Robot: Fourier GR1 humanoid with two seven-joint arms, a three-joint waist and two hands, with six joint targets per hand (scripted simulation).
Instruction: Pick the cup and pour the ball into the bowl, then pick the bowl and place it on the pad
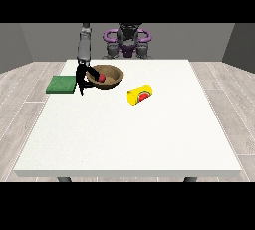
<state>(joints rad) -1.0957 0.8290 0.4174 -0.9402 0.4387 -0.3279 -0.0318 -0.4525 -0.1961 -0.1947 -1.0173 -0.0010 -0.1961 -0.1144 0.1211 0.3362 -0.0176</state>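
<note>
No readable txt, nos. or brand marks anywhere from where I stand. Only marking is a red-and-green picture, no letters, on the side of the yellow cylindrical cup (pixel 139 95) lying on its side.

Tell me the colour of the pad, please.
Green; the pad shows in the front view, at the table's left edge.

Single front view. Camera stands across the bench (pixel 129 139), raised, looking down its length at the robot (pixel 127 42), small at the top. Whole bench top in frame; floor either side.
</note>
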